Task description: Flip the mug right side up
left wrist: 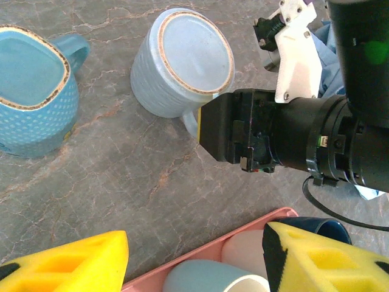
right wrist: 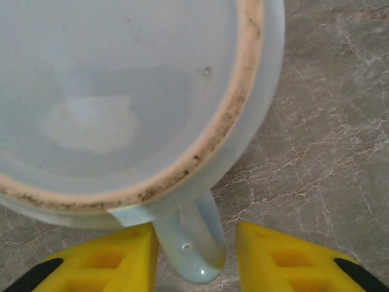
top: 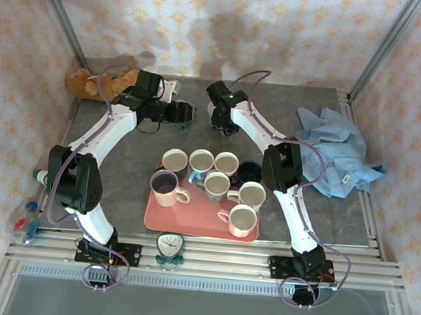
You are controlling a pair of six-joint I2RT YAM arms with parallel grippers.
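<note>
**A:** Item: pale blue mug [right wrist: 121,91], base up on the desk [right wrist: 328,121], beyond the pink tray [top: 153,217]. Its handle [right wrist: 191,243] lies between the right fingers [right wrist: 91,261].

**B:** Those fingers: parted, straddling, not clamped. Advice: close squarely on the handle before rolling. Left fingers [left wrist: 73,261]: apart, empty.

Mug [right wrist: 121,91] pale blue, tan unglazed base ring with dark specks. Second mug [left wrist: 33,91] mid blue, white dots, brown rim. Tabletop [left wrist: 152,176] grey marble, pale and rusty veins. Tray [top: 157,215] salmon pink, its mugs mostly cream, plus a purple-lined mug [top: 165,184] and a navy mug [top: 250,172]. Cloth [top: 336,150] light blue, right edge. Plush [top: 91,83] brown, far left corner. Walls [top: 207,24] cream, orange floral print. Left gripper [left wrist: 196,246] and right gripper [right wrist: 194,234] both yellow with black ends.
</note>
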